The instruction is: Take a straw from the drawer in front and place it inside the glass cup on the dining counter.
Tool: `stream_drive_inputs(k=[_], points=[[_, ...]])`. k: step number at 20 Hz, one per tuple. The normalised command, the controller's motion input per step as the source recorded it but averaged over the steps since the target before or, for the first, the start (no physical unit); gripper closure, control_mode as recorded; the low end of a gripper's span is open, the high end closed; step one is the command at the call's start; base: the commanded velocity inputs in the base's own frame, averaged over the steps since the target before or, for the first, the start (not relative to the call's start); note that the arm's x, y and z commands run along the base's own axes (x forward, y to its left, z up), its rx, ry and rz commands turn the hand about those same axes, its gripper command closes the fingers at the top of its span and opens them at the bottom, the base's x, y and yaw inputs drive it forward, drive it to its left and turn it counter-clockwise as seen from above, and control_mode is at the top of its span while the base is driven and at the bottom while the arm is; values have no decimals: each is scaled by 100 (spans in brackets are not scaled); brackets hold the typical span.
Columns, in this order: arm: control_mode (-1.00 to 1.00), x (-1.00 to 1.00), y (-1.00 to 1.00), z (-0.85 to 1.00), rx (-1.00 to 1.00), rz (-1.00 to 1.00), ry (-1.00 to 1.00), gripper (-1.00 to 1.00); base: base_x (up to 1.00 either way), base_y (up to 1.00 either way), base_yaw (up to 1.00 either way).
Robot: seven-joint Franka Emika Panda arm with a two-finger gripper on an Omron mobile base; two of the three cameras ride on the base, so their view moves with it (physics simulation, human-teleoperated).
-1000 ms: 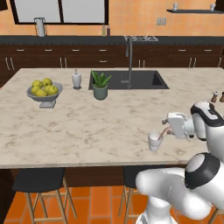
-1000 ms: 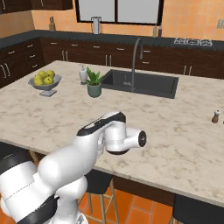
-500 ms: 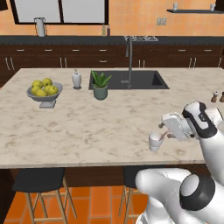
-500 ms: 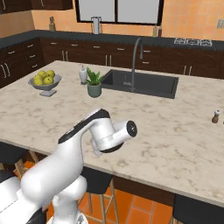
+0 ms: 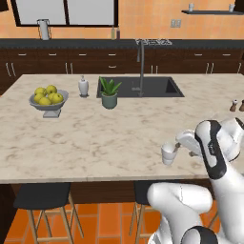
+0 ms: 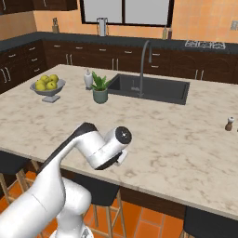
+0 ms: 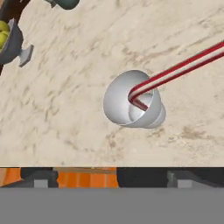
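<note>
The glass cup (image 5: 168, 153) stands near the front edge of the dining counter (image 5: 95, 138), whitish and upright. In the hand view, which looks down into the cup (image 7: 131, 105), the pinkish-red straw (image 7: 183, 66) has one end inside it. The straw leans out over the rim toward the upper right, and nothing grips it. My gripper (image 5: 183, 142) hovers just right of and slightly above the cup, open and empty. In the right base view my white arm (image 6: 100, 151) bends over the counter's front edge (image 6: 186, 139). The drawer is out of view.
A bowl of yellow-green fruit (image 5: 47, 100), a white soap bottle (image 5: 83, 86) and a potted plant (image 5: 109, 93) stand at the left of the counter. The dark sink (image 5: 143, 87) with its faucet (image 5: 141, 66) is behind. Shakers (image 5: 233, 105) stand far right. Stools (image 5: 43, 195) are below.
The arm's links have swung round while the open hand stays close beside the cup. The cup has not moved.
</note>
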Motion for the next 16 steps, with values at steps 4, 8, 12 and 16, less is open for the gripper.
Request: stream_drive_inputs(k=[4,8,12,16], points=[[-100,-94,5,35,-16,0,0,-100,0,0,0],[-100,-88,17,53,-17,0,0,-100,0,0,0],[-100,-75,39,63,-18,0,0,-100,0,0,0],[-100,-41,59,70,-23,0,0,-100,0,0,0]])
